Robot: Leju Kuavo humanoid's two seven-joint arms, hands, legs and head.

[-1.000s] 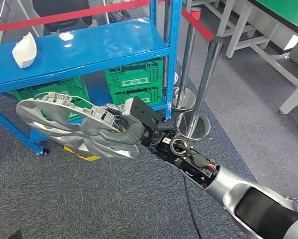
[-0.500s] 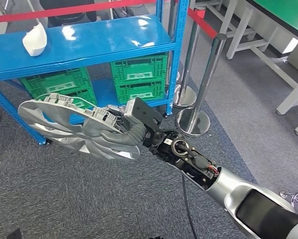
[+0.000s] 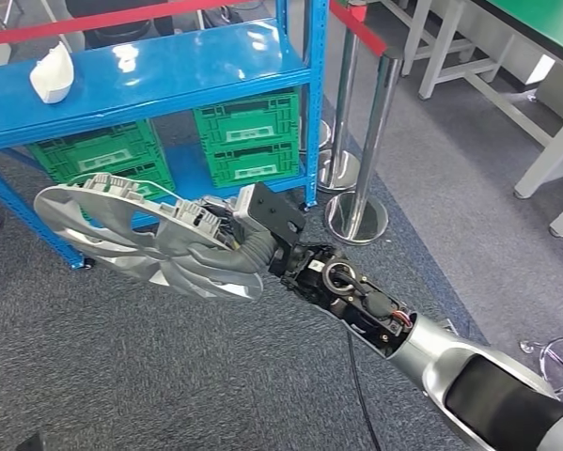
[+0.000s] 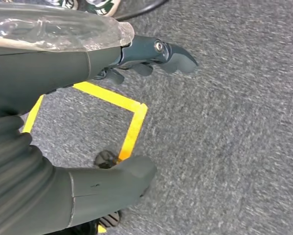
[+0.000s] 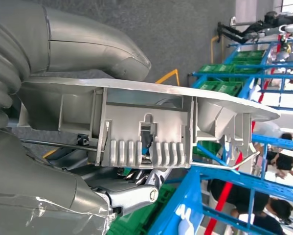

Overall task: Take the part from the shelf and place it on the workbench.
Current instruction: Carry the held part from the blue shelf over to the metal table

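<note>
**Part in right hand, held off the floor in front of the blue shelf**

Blue shelf (image 3: pixel 158 70): the landmark here. Steel rack with blue deck and uprights, standing on grey carpet (image 3: pixel 193 376). All places below are given from it.

Workbench (image 3: pixel 540 28): green-topped, pale legs, well off to the right of the shelf, at the far corner of the head view.

Right arm: silver, runs in from the lower right toward the front of the shelf, wrist electronics exposed.

Part (image 3: pixel 147 235): a wide, flat silver-grey moulding with ribbed clips along one edge. It hangs in front of the shelf's lower level, clear of the deck and above the carpet, steeply tilted. Right wrist view (image 5: pixel 145 127) shows its ribbed side close up.

Green crates (image 3: pixel 246 136): two stacks on the shelf's bottom level, behind the part.

Stanchions (image 3: pixel 367 132): two chrome posts with round bases just right of the shelf's right upright, red rope between them.

Right hand (image 3: pixel 253 249): clamped on the part's near edge, thumb over one face and fingers under the other.

Left hand (image 4: pixel 82 122): over carpet and a yellow tape corner (image 4: pixel 133 122), fingers apart, nothing in them.

White piece (image 3: pixel 49 77): small, on the shelf's upper deck, left end.
</note>
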